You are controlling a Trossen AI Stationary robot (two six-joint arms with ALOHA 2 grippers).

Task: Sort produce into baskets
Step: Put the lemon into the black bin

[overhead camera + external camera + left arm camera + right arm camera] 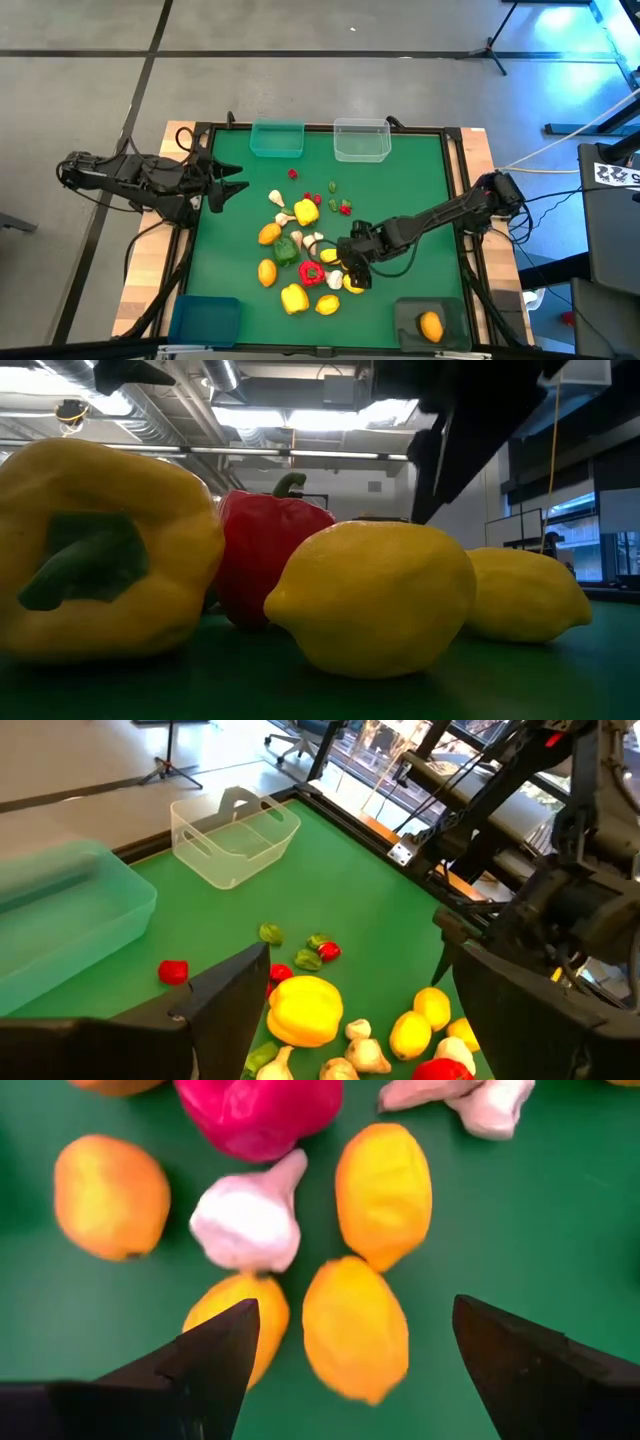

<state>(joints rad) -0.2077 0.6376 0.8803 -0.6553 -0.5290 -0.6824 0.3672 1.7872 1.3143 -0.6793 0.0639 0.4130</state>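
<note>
The produce lies in a loose pile (305,250) in the middle of the green mat: yellow, red and green peppers, yellow citrus, white garlic, and small red and green pieces. My right gripper (352,270) is open above the pile's right side. In the right wrist view its fingers (355,1305) stand on either side of a yellow citrus (355,1330) without touching it. A garlic bulb (248,1220) and a red pepper (258,1115) lie just beyond. My left gripper (232,190) is open and empty at the mat's left edge. The dark grey basket (412,312) holds one citrus (430,325).
The teal basket (276,138) and the clear basket (361,140) stand at the far edge. The blue basket (205,320) stands at the near left corner. In the low view a yellow pepper (100,550), a red pepper (270,550) and two citrus (375,595) lie close.
</note>
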